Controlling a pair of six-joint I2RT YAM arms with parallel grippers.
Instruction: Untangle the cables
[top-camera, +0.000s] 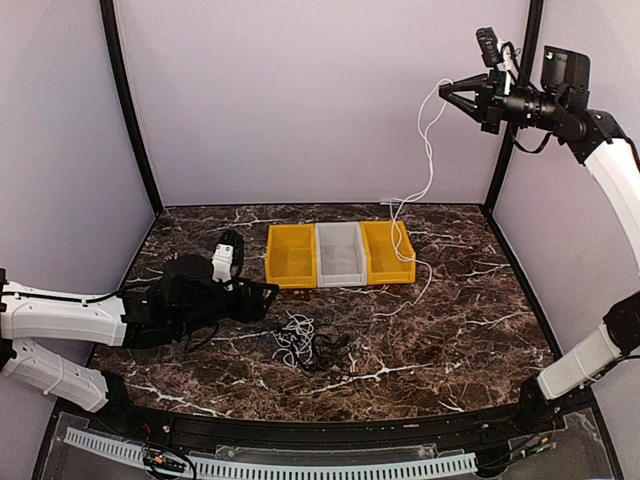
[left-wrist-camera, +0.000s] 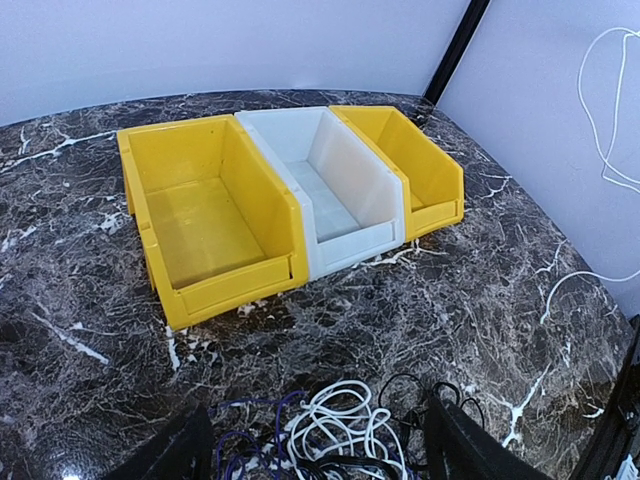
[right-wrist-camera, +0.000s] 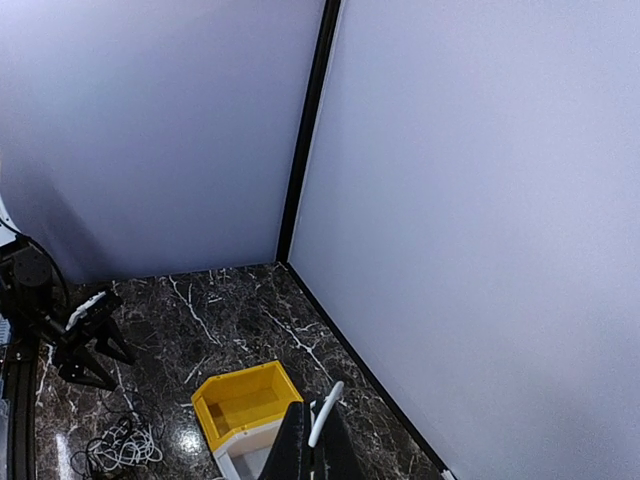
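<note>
Dark marble with white veining covers the table (top-camera: 470, 330), closed in by plain lavender walls and black corner posts. The veining makes a thin white cord hard to follow where it lies flat. Three open bins stand side by side mid-table: a left yellow bin (top-camera: 290, 255), a white bin (top-camera: 340, 255) and a right yellow bin (top-camera: 388, 252). The tangle of cables (top-camera: 305, 345), white loops mixed with black ones, lies on the marble in front of the bins. It sits just ahead of the left gripper (top-camera: 268, 300), whose jaws are spread wide, low over the surface and aimed to the right, with the near edge of the heap between the fingertips in the left wrist view. The right gripper (top-camera: 447, 96) is high up by the back right post, clenched on a white cable (top-camera: 428, 150). That cable hangs from it in a long, mostly vertical run, passes the right yellow bin and trails across the table toward the heap. Whether this strand joins the white loops in the heap I cannot tell. The left arm is much nearer the tangle, but the coming move is probably the right arm's: lower the white cable into the right yellow bin while the left arm stays still. Bare marble lies to the right of the heap and in front of it, which gives room to spread the cords.
</note>
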